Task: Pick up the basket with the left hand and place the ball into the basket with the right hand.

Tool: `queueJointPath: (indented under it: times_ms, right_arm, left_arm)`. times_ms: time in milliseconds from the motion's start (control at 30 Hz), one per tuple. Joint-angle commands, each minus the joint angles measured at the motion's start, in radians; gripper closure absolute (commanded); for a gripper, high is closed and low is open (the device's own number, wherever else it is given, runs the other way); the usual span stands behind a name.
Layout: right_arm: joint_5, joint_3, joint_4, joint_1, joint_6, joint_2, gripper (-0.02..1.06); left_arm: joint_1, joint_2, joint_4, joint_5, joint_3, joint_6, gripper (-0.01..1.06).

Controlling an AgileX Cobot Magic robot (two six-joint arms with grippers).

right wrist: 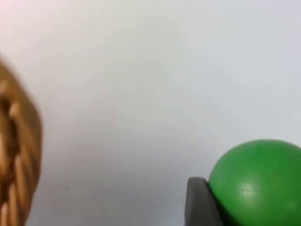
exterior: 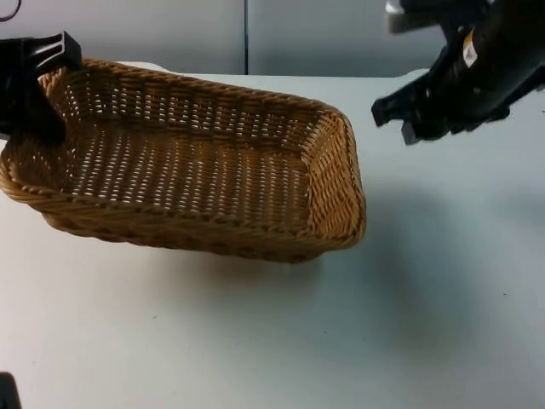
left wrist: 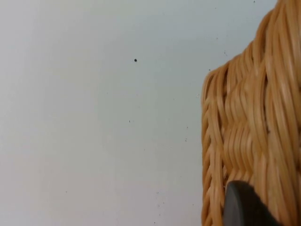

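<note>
While lifted and tilted above the white table [exterior: 255, 341], the wicker basket [exterior: 196, 162] reads as light, stiff and ridged; best taken at the rim, where the left gripper [exterior: 34, 85] pinches its far corner. Right gripper [exterior: 404, 119], just beside the basket's near end: closed on the ball [right wrist: 258, 181], green, smooth, probably slippery. Nothing stands between.

Tilted wicker basket [exterior: 187, 162] (green ball [right wrist: 256, 181] gripped)

White table top [exterior: 426, 324] against a grey partition wall [exterior: 153, 30]
</note>
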Motion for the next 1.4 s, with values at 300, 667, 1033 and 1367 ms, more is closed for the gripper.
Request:
queueJointPath:
  times_ms: [300,667,1033,1367]
  right_arm:
    - [0.007,-0.113,0.125,0.058,-0.034,-0.113,0.97]
    - [-0.100,-0.116,0.491,0.219,-0.297,-0.098,0.97]
    - [-0.139,-0.118,0.497,0.287,-0.297,0.022,0.97]
    - [-0.207,-0.118,0.522,0.313,-0.297,0.098,0.94]
  left_arm:
    - [-0.003,-0.014,-0.030,0.001,0.001,-0.008,1.05]
    - [-0.003,-0.014,-0.030,0.001,0.001,-0.008,1.05]
    - [-0.003,-0.014,-0.030,0.001,0.001,-0.008,1.05]
    - [-0.003,-0.014,-0.030,-0.001,0.001,-0.008,1.05]
